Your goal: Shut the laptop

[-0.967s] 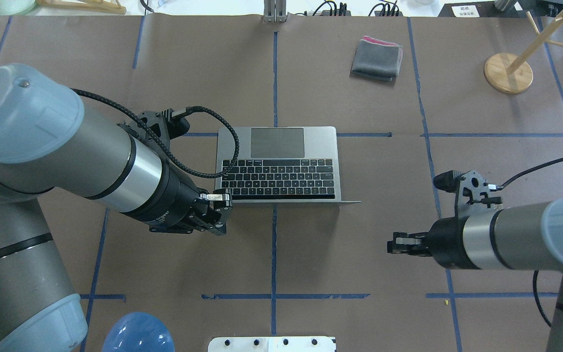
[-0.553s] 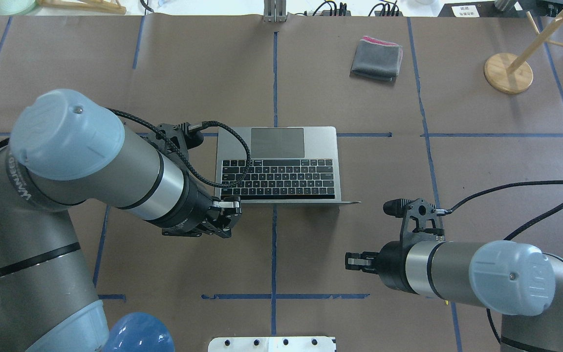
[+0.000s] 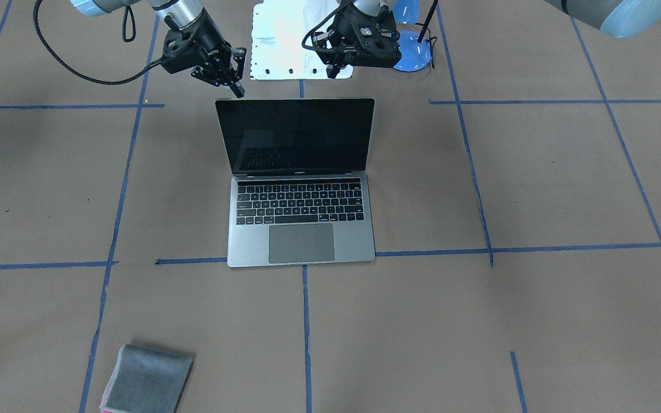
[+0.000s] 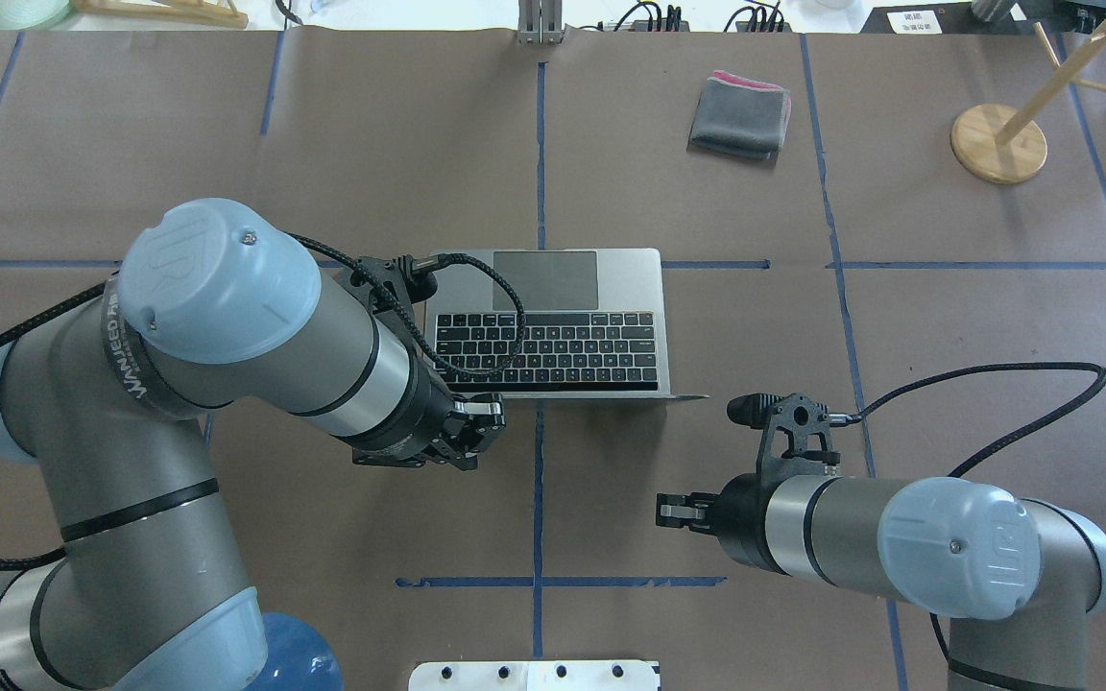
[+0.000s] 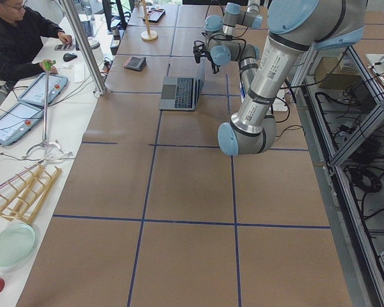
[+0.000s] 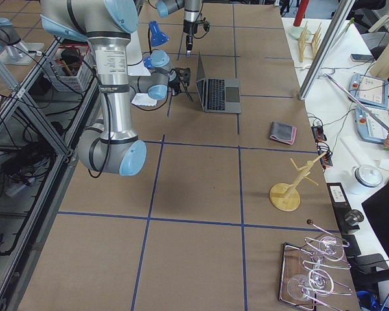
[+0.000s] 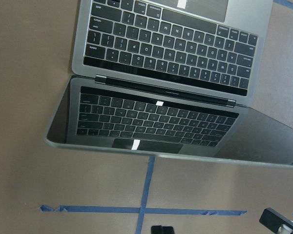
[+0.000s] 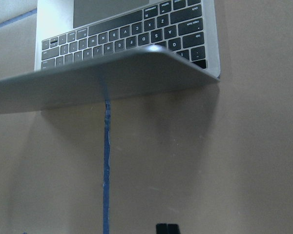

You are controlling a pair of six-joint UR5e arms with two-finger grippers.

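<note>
- Brown paper ruled with blue tape covers the table. The laptop sits open at its middle, trackpad toward your side and lid leaning back toward the robot.
- From overhead you get the lid only as a thin edge. The front-facing view gives you the black screen face.
- The left wrist view adds the keys mirrored in that glass, while the right wrist view shows you the lid's grey back and one corner from above and behind.
- The left gripper hangs just behind the lid, toward its left end. Its pads are pressed together on nothing, clear of the lid.
- The right gripper hangs farther back, off the lid's right end, likewise pinched together and empty.
- A folded grey cloth lies well apart from the laptop.
- Only the left side view shows you a seated person.
</note>
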